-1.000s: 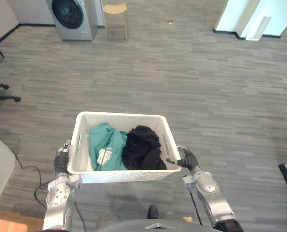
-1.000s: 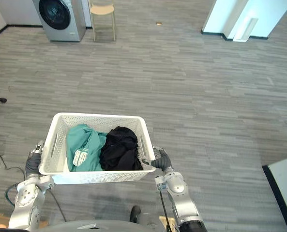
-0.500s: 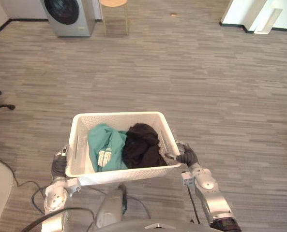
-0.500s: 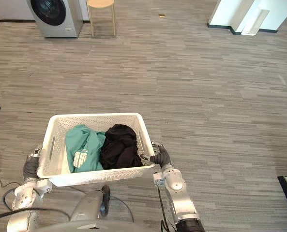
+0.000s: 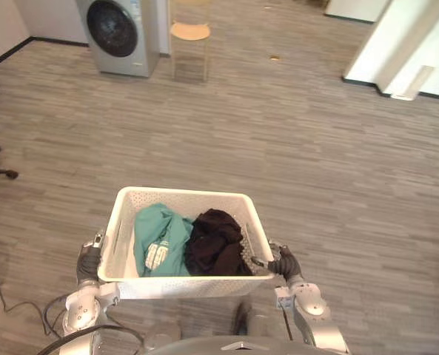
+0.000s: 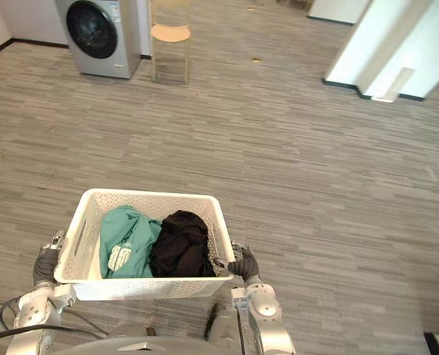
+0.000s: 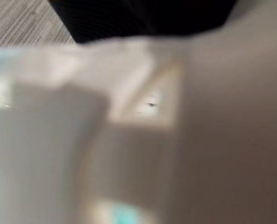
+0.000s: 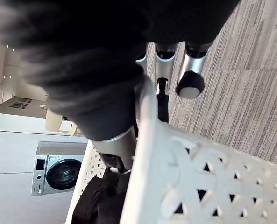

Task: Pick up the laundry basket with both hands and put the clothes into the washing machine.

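Laundry basket (image 5: 123, 222) hung off the floor between both hands. Right robot hand (image 5: 284, 264) clamped its rim; left robot hand (image 5: 89, 260) sat at the opposite wall, grip I could not tell. Clothes (image 5: 193, 244) lay inside. Washing machine (image 5: 119, 33) stood well ahead: approach and loading left.

Both eye views sit high on the head, looking down & fwd over the floor (image 5: 315, 163). They share approx. the same scene, offset slightly sideways: basket (image 5: 182, 192) close below, washing machine (image 5: 119, 33) far off, top left. L wrist view is jammed v. close against the basket wall. R wrist view looks along the right robot hand (image 8: 194, 63) over the basket rim, w/ the machine far behind.
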{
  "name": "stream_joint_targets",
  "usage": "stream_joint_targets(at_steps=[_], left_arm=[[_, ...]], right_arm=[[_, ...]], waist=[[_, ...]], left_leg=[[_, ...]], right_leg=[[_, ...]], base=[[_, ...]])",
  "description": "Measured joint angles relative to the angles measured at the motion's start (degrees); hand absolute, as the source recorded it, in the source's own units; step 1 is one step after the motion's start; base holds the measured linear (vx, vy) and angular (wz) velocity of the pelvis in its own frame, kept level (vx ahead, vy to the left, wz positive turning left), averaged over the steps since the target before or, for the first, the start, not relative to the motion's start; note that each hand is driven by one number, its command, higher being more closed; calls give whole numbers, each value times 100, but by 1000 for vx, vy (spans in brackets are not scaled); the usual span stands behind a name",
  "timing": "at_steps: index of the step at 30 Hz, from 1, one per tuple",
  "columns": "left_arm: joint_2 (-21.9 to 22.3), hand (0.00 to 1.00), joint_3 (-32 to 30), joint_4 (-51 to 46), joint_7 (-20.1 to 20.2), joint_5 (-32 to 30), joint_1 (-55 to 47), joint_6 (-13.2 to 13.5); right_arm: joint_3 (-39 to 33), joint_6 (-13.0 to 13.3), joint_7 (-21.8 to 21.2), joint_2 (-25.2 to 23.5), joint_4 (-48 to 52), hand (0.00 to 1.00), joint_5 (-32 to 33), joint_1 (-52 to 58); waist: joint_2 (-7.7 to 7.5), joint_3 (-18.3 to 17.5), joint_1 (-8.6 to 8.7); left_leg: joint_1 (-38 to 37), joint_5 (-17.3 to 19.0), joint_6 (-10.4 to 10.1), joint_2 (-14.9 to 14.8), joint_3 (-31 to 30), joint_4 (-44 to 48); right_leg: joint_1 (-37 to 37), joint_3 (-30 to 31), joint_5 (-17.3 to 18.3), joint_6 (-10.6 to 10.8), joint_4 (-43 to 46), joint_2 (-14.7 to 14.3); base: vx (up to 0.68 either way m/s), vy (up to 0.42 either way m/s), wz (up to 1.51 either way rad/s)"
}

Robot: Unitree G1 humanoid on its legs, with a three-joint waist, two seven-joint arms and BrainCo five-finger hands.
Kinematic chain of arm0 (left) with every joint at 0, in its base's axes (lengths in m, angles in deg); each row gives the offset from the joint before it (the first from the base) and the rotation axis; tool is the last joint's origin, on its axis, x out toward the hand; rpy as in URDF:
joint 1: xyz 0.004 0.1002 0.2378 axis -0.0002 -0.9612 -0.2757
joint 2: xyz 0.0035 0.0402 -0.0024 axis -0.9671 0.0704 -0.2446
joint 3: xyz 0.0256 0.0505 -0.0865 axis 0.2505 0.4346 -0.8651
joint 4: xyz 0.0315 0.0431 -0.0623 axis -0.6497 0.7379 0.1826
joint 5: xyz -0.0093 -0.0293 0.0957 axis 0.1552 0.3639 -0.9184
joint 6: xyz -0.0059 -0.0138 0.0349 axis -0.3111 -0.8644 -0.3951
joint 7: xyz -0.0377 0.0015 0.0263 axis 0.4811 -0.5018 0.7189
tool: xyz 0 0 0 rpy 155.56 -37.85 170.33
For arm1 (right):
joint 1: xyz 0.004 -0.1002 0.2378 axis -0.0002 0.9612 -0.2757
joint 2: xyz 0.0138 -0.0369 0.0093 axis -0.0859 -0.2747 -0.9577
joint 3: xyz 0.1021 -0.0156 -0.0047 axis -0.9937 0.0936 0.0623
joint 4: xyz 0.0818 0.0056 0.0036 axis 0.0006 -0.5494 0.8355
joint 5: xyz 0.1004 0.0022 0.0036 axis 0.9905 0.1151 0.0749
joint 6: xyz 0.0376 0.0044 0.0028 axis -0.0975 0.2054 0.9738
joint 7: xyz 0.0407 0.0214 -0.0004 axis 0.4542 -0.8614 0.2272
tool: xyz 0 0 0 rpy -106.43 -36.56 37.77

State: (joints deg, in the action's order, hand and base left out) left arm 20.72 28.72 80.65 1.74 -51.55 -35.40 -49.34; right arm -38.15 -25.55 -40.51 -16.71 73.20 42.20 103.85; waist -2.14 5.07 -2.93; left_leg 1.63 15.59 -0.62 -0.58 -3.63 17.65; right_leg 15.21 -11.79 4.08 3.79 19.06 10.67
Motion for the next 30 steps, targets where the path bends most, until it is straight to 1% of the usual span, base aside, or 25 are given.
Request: stream_joint_targets(at_steps=[1, 2, 3, 4, 5, 6, 7, 8, 9, 15, 18, 19, 22, 24, 25, 26, 27, 28, 29, 30], left_arm=[[-12, 100, -50, -72, -2, -57, -85, 1], [195, 100, -21, -42, -16, -84, -123, -24], [279, 100, 6, -57, -14, -83, -148, -23], [418, 100, 87, -101, -2, -79, -159, -22], [483, 100, 105, -110, 14, -77, -146, -22], [570, 100, 152, -110, 26, -73, -131, -22], [594, 100, 231, -110, 31, -68, -102, -21], [593, 100, 257, -110, 34, -61, -91, -20], [340, 100, 196, 41, 28, 94, 70, 7], [341, 100, 196, 41, 28, 96, 70, 7], [363, 100, 202, 41, 28, 130, 90, 7], [370, 100, 207, 41, 29, 144, 107, 7], [430, 100, 257, 42, 29, 173, 299, -6], [457, 100, 301, 78, 26, 203, 445, -27], [450, 100, 294, 179, 22, 231, 521, -28], [455, 100, 290, 244, 19, 293, 537, -28], [437, 100, 260, 328, 17, 325, 533, -29], [386, 100, 218, 467, 23, 325, 573, -39], [420, 100, 185, 517, 19, 326, 595, -61], [497, 100, 184, 529, 20, 345, 504, -83]], right_arm=[[49, 0, -1, -72, 16, 100, -8, 101], [-2, -5, 10, 25, 51, 100, -57, 70], [-47, -4, 11, 77, 128, 100, -58, 76], [-138, 2, 14, 206, 275, 100, -55, 41], [-179, 1, 13, 257, 310, 100, -53, -7], [-259, 1, 13, 303, 335, 100, -40, -48], [-342, 1, 13, 308, 337, 100, -28, -40], [-368, 2, 13, 313, 337, 100, -5, -38], [-451, 58, 11, -67, -80, 100, 188, -115], [-462, 58, 10, -67, -80, 100, 190, -114], [-518, 57, -16, -67, -110, 100, 291, -113], [-543, 58, -27, -68, -134, 100, 321, -117], [-700, 54, -49, -51, -447, 100, 399, -263], [-777, 9, -72, -51, -630, 100, 428, -341], [-803, -12, -95, -51, -656, 100, 538, -334], [-803, -18, -95, -48, -656, 100, 546, -333], [-782, -18, -95, -47, -657, 100, 565, -337], [-744, -16, -94, -42, -678, 100, 574, -372], [-722, -16, -94, 46, -675, 100, 575, -398], [-688, -16, -97, 243, -674, 100, 581, -445]], waist=[[-148, -96, -55], [102, -192, -56], [187, -232, -41], [333, -278, -17], [383, -266, -19], [416, -272, -7], [413, -268, 10], [414, -269, 13], [224, -126, -179], [233, -120, -172], [289, -84, -127], [299, -77, -124], [382, 3, -67], [468, 83, -2], [531, 121, 46], [565, 138, 61], [591, 151, 40], [544, 231, 50], [574, 304, 19], [649, 374, -38]], left_leg=[[-96, 181, -186, -9, 25, 106], [-26, 306, -370, -348, 121, 337], [9, 284, -411, -447, 215, 321], [-2, 206, -521, -601, 272, 198], [-42, 148, -603, -648, 322, 74], [-139, -7, -670, -731, 386, -142], [-280, -112, -638, -778, 434, -297], [-307, -127, -616, -807, 466, -325], [-149, -15, -377, -585, 659, -454], [-149, -5, -367, -586, 683, -453], [-143, -1, -363, -584, 714, -461], [-131, -1, -363, -584, 722, -462], [-36, -10, -375, -588, 742, -444], [-39, 33, -413, -603, 715, -386], [-104, 105, -440, -666, 686, -367], [-171, 125, -463, -720, 683, -380], [-227, 152, -500, -787, 676, -164], [162, 166, -484, -833, 683, 857], [555, 3, -223, -902, 666, 1837], [993, -491, 25, -956, 540, 2852]], right_leg=[[-137, -20, -267, 14, -95, 20], [-176, -241, -289, -76, -34, -214], [-185, -304, -270, -127, -98, -295], [-182, -381, -302, -212, -225, -437], [-184, -395, -341, -273, -279, -498], [-253, -439, -373, -322, -394, -582], [-404, -473, -378, -329, -517, -655], [-471, -474, -380, -332, -569, -693], [-927, -48, -1419, -232, -2364, -796], [-911, -19, -1417, -231, -2364, -796], [-878, 4, -1413, -223, -2350, -785], [-848, 4, -1398, -218, -2316, -781], [-504, -8, -1083, -205, -1767, -712], [-263, -27, -637, -213, -1101, -646], [-167, -115, -290, -210, -648, -654], [-172, -147, -163, -236, -505, -678], [-167, -160, 66, -276, -281, -686], [-185, -187, 269, -301, -91, -661], [-289, -201, 348, -347, -69, -707], [-472, -163, 433, -398, -82, -774]], base=[[388, -386, 9], [429, -408, 5], [419, -340, 5], [265, -184, 1], [251, -172, -4], [188, -148, -3], [244, -182, 0], [150, -102, 2], [55, -34, -1], [0, 0, -2], [0, 0, -5], [-1, 3, -5], [4, 5, 3], [34, -11, 14], [71, -69, 14], [105, -91, 12], [144, -59, 18], [149, -110, 17], [161, -164, 5], [187, -199, -12]])
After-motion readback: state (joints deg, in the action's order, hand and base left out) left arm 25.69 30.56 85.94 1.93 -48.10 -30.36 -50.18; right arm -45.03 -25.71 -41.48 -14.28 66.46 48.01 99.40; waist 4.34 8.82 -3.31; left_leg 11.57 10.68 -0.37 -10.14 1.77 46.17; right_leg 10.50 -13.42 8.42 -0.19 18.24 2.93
